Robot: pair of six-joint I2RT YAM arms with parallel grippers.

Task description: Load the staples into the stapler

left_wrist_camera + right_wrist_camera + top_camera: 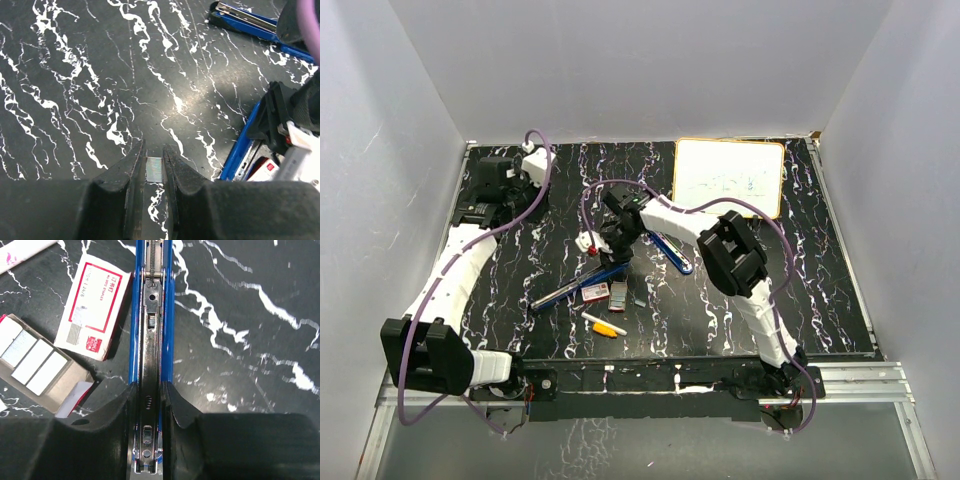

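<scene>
The blue stapler (151, 330) lies opened out on the black marbled table, its metal channel and spring facing up. My right gripper (150, 387) is shut on its blue sides; in the top view the right gripper (617, 247) stands over the stapler (575, 287). The staples show as silvery strips in a grey tray (35, 362), beside their red-and-white box (95, 310). My left gripper (154, 150) is shut on one short silvery staple strip (154, 169), above bare table. In the top view the left gripper (523, 190) is left of the stapler.
A second blue and metal stapler piece (670, 250) lies right of my right gripper. A yellow-and-white marker (605, 324) lies near the front. A white board (728, 178) sits at the back right. Grey walls enclose the table.
</scene>
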